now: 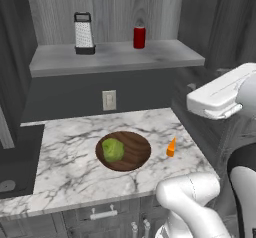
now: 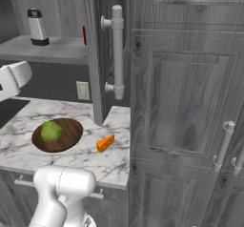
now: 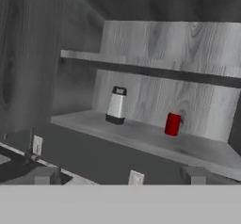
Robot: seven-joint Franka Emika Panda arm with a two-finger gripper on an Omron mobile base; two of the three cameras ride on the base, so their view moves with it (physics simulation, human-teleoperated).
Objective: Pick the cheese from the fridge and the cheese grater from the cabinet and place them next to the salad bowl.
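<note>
Cheese grater (image 1: pixel 84 33) stands upright on the cabinet (image 1: pixel 150 12) shelf, left of the red bottle (image 1: pixel 139 36). Cheese (image 1: pixel 171 147) lies beside the salad bowl (image 1: pixel 137 154). Gripper jaws fully spread, empty. Next: reach for the grater.

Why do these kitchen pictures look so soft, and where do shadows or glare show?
Left base view: soft focus, faint shadow beside the cheese, no glare on the counter. Right base view: cabinet evenly lit. Hand view: blurriest, cheese grater and red bottle fuzzy.

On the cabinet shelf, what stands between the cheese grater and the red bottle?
Nothing: in the left base view the shelf is bare between the cheese grater and the red bottle.
</note>
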